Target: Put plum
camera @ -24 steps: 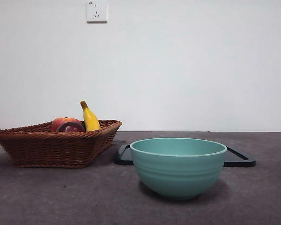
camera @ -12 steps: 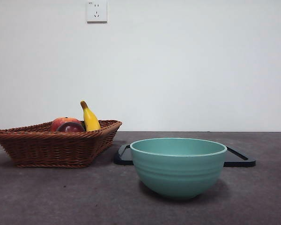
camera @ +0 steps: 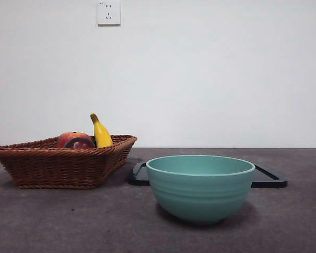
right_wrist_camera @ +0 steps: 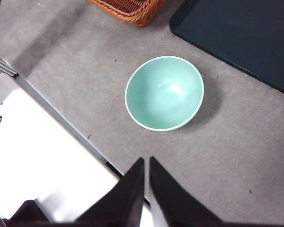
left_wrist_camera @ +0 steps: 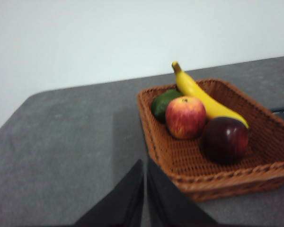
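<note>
The dark maroon plum [left_wrist_camera: 225,140] [camera: 79,143] lies in a brown wicker basket [left_wrist_camera: 217,177] [camera: 52,163] at the table's left, beside a red-orange fruit [left_wrist_camera: 185,117] [camera: 69,137], a yellow banana [left_wrist_camera: 203,99] [camera: 100,132] and a green fruit [left_wrist_camera: 162,104]. My left gripper [left_wrist_camera: 145,163] is shut, hanging short of the basket's near corner and holding nothing. My right gripper [right_wrist_camera: 146,161] is shut high above the table, looking down on a teal bowl [right_wrist_camera: 164,92] [camera: 200,185]. Neither arm shows in the front view.
A black tray [camera: 268,178] [right_wrist_camera: 246,38] lies flat behind the bowl. The table's edge [right_wrist_camera: 61,123] runs beneath the right gripper, with a white surface beyond it. A wall socket [camera: 108,12] sits high on the white wall.
</note>
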{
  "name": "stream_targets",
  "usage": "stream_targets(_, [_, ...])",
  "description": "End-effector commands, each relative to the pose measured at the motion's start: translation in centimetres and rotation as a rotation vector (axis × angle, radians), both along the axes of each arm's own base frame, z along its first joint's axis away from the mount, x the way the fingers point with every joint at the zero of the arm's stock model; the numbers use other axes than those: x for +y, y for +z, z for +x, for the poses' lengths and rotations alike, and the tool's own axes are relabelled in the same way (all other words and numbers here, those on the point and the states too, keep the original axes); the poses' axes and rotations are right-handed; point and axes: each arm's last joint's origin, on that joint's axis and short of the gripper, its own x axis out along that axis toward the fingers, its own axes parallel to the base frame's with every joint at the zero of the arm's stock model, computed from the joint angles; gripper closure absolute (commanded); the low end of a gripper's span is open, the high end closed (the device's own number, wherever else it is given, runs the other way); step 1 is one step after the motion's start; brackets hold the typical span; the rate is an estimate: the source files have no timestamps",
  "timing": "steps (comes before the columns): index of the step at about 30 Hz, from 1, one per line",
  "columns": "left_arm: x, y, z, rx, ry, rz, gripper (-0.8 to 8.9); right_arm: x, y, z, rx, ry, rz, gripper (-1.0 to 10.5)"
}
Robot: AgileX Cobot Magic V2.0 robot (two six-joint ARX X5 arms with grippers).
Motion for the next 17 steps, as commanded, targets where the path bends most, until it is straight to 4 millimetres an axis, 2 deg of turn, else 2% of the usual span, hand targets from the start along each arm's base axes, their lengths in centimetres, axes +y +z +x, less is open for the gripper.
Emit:
stream_targets(1, [0.0, -0.8, 0.0, 0.020, 0.008, -0.014, 8.03, 0.1, 0.4, 0.0, -0.017, 0.011, 0.005, 9.4])
stream_targets(11, [0.0, -2.6, 0.0, 0.118, 0.010, -0.024, 8.03, 0.1, 0.4, 0.0, -0.017, 0.011, 0.005, 9.4])
stream_targets(17, [0.0, -2.6, 0.0, 0.118, 0.010, -0.030, 8.03, 0.1, 0.4, 0.0, -0.017, 0.011, 0.005, 9.4])
